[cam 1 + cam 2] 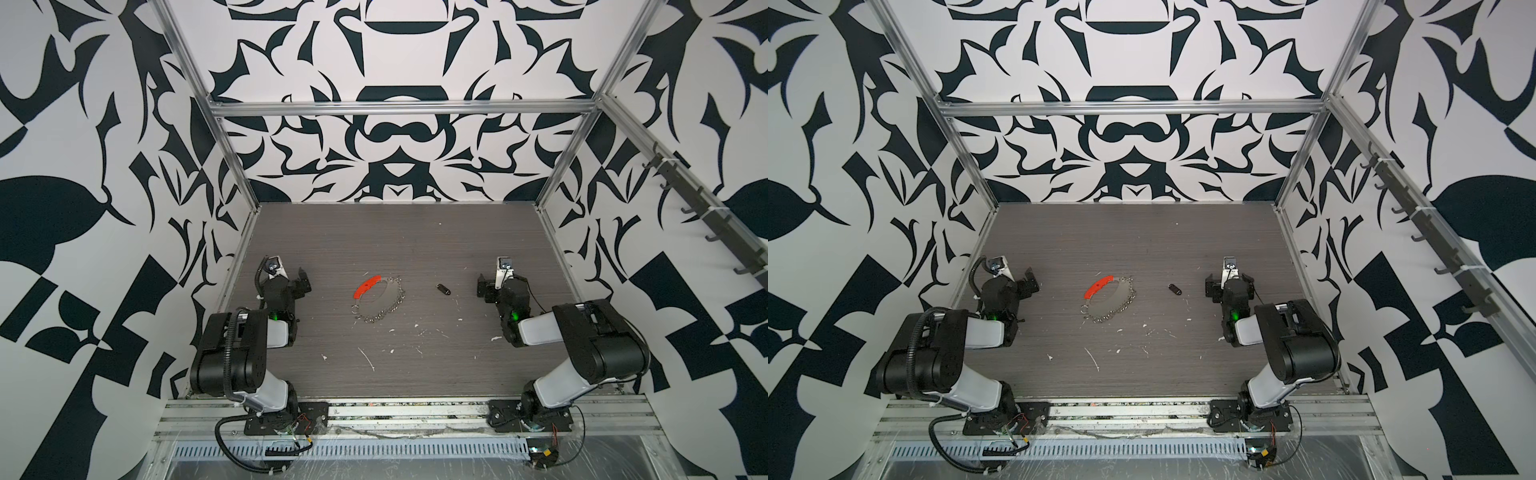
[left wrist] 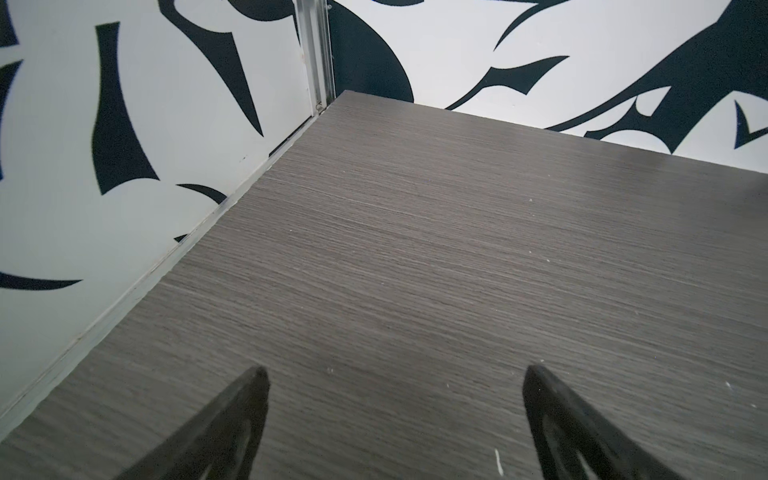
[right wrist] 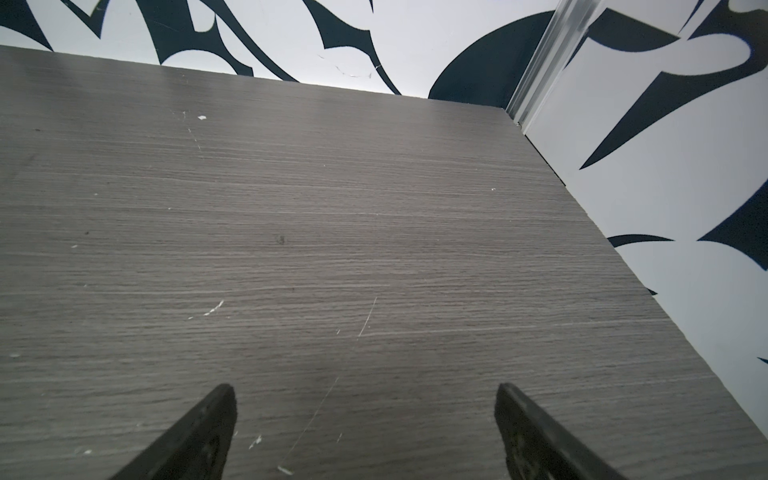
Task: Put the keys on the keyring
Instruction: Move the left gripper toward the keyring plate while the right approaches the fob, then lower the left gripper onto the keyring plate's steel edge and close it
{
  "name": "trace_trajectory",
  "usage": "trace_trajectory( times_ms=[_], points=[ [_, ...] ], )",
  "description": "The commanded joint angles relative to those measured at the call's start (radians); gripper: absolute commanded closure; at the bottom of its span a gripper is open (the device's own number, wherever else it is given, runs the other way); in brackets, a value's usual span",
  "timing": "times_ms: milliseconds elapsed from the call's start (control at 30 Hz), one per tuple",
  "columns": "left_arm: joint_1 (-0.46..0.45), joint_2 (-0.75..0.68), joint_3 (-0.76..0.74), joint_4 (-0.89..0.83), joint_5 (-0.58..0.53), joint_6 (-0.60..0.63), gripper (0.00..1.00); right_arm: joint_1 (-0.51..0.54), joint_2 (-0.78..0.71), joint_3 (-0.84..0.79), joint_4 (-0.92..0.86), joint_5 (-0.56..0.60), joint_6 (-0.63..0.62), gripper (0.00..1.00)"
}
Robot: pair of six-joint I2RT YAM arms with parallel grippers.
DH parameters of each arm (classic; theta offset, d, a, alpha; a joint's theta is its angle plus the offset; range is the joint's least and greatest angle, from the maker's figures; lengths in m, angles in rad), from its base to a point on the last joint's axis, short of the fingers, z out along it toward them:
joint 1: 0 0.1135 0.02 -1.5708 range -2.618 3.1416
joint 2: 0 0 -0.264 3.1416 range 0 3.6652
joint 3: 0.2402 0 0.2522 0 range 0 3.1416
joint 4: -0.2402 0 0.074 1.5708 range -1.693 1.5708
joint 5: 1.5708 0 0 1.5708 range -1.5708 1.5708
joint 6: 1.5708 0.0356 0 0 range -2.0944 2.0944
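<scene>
The left fingers [image 2: 232,424] and right fingers [image 3: 199,432] stand wide apart and empty over the bare surface [image 1: 415,365]. The key lies right of the chain [image 1: 392,297], well apart from its keyring [image 1: 355,308].

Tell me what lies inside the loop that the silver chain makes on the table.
Only bare grey table shows inside the chain loop. The black key lies outside it, apart. What the links themselves cover cannot be seen.

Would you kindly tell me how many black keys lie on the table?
1: the key lies on the table, between the chain and the right gripper; none looks hidden.
</scene>
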Motion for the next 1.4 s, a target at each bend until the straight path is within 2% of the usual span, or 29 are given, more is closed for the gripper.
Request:
trace_trajectory(
  times_ms=[0, 167, 233, 300, 367, 433, 467, 533, 567, 667, 767, 833, 933, 967, 1033, 1067, 1133, 1200, 1233, 1300, 1367],
  points=[
    [0.0, -0.002, 0.042, -0.062, 0.045, 0.016, 0.01, -0.004, -0.023, 0.0, 0.04, 0.0, 0.008, 0.0],
    [-0.002, 0.003, 0.038, -0.035, 0.044, 0.016, 0.01, -0.004, -0.024, 0.0, 0.041, 0.011, 0.011, 0.0],
    [-0.032, -0.064, 0.03, -0.058, 0.027, 0.046, 0.01, 0.018, -0.026, -0.02, 0.088, 0.067, 0.005, 0.0],
    [-0.108, -0.196, 0.081, -0.267, -0.068, 0.088, 0.01, 0.057, -0.044, -0.061, 0.166, 0.157, -0.021, 0.0],
    [-0.188, -0.358, 0.209, -0.595, -0.115, 0.083, 0.01, 0.112, -0.116, -0.068, 0.135, 0.263, -0.059, 0.0],
    [-0.234, -0.448, 0.351, -0.889, -0.151, -0.011, 0.01, 0.189, -0.252, -0.019, -0.033, 0.386, -0.115, 0.0],
    [-0.247, -0.478, 0.412, -1.006, -0.189, -0.088, 0.01, 0.213, -0.337, 0.042, -0.214, 0.419, -0.108, 0.0],
    [-0.249, -0.511, 0.488, -1.149, -0.216, -0.173, 0.01, 0.215, -0.459, 0.214, -0.66, 0.405, 0.056, 0.0],
    [-0.249, -0.532, 0.503, -1.183, -0.211, -0.191, 0.01, 0.211, -0.485, 0.313, -0.824, 0.418, 0.133, 0.0],
    [-0.249, -0.618, 0.48, -1.18, -0.135, -0.196, 0.01, 0.212, -0.519, 0.463, -1.079, 0.438, 0.287, 0.0],
    [-0.248, -0.696, 0.406, -1.105, -0.151, -0.22, 0.01, 0.212, -0.575, 0.512, -1.227, 0.426, 0.4, 0.0],
    [-0.248, -0.72, 0.379, -1.078, -0.143, -0.269, 0.01, 0.208, -0.625, 0.502, -1.249, 0.367, 0.432, 0.0],
    [-0.247, -0.71, 0.431, -1.158, -0.082, -0.334, 0.01, 0.204, -0.685, 0.453, -1.226, 0.296, 0.482, 0.0],
    [-0.247, -0.696, 0.457, -1.211, -0.066, -0.404, 0.01, 0.194, -0.694, 0.443, -1.234, 0.262, 0.484, 0.0],
    [-0.261, -0.674, 0.444, -1.188, 0.014, -0.459, 0.01, 0.186, -0.684, 0.432, -1.276, 0.218, 0.505, 0.0],
    [-0.29, -0.664, 0.417, -1.15, 0.037, -0.48, 0.06, 0.184, -0.671, 0.421, -1.29, 0.196, 0.51, 0.0],
    [-0.396, -0.634, 0.387, -1.103, -0.01, -0.485, 0.09, 0.184, -0.643, 0.388, -1.297, 0.146, 0.523, 0.04],
    [-0.53, -0.583, 0.385, -1.077, -0.084, -0.459, 0.12, 0.183, -0.627, 0.347, -1.28, 0.1, 0.553, 0.19],
    [-0.599, -0.547, 0.394, -1.064, -0.106, -0.442, 0.13, 0.183, -0.625, 0.324, -1.27, 0.091, 0.578, 0.22],
    [-0.712, -0.459, 0.422, -1.04, -0.129, -0.409, 0.14, 0.182, -0.633, 0.281, -1.248, 0.098, 0.61, 0.21],
    [-0.794, -0.354, 0.466, -1.036, -0.17, -0.397, 0.22, 0.181, -0.642, 0.234, -1.206, 0.108, 0.597, 0.19]
  ],
)
